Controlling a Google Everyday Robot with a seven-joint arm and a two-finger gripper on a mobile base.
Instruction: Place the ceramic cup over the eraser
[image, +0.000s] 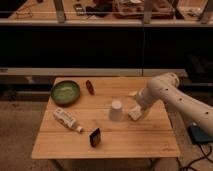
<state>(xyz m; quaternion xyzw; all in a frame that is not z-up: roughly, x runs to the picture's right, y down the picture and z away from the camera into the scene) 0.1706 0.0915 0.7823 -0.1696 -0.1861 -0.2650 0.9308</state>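
Note:
The ceramic cup (116, 110) is small, white and tapered, and stands upside down near the middle of the wooden table (135, 137). The eraser (94, 137) is a small black block with a lighter edge, standing near the table's front, to the left of and below the cup. My gripper (133, 113) is at the end of the white arm (167, 92), which comes in from the right. It is well above the table just right of the cup.
A green bowl (65, 92) sits at the table's back left. A small dark red object (89, 86) lies beside it. A white tube with a printed label (67, 120) lies left of the eraser. A dark shelf unit stands behind the table.

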